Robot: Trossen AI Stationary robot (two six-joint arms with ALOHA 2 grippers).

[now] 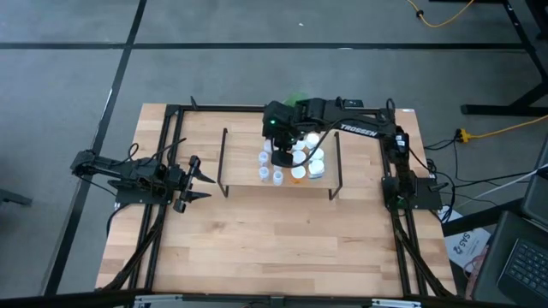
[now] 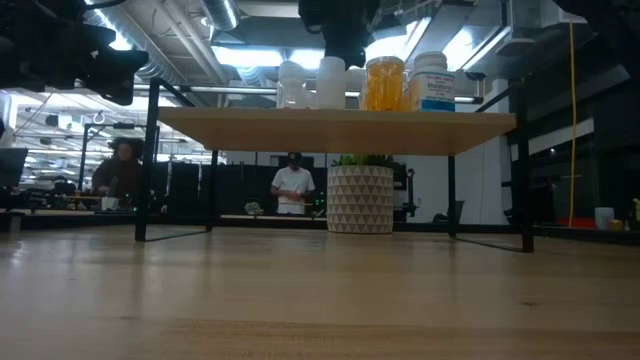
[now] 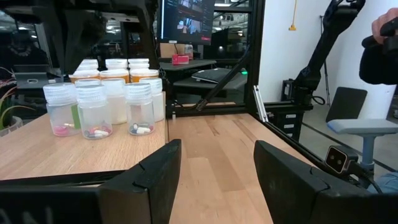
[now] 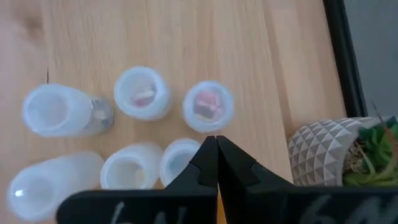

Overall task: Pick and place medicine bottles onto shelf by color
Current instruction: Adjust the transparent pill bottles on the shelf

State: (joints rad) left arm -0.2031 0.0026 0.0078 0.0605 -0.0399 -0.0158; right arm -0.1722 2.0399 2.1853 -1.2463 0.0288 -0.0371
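The medicine bottles [image 1: 295,161] stand upright in a cluster on the light-wood shelf [image 1: 244,167]. At its left end are small clear ones [image 3: 94,112], to the right of them white and orange ones [image 2: 385,83]. My right gripper [image 1: 281,156] points down over the cluster with its fingers shut and nothing between them. Its tips [image 4: 216,142] hang over the gap between a clear bottle holding pink pills [image 4: 208,106] and a white bottle [image 4: 180,160]. My left gripper [image 1: 201,181] is open and empty above the table, left of the shelf, facing the bottles [image 3: 217,168].
A potted green plant [image 1: 295,101] in a white patterned pot [image 2: 360,198] stands behind the shelf. Black metal frames [image 1: 224,162] hold the shelf's ends. Bare tabletop [image 1: 274,244] lies in front. People [image 2: 293,185] are in the room beyond.
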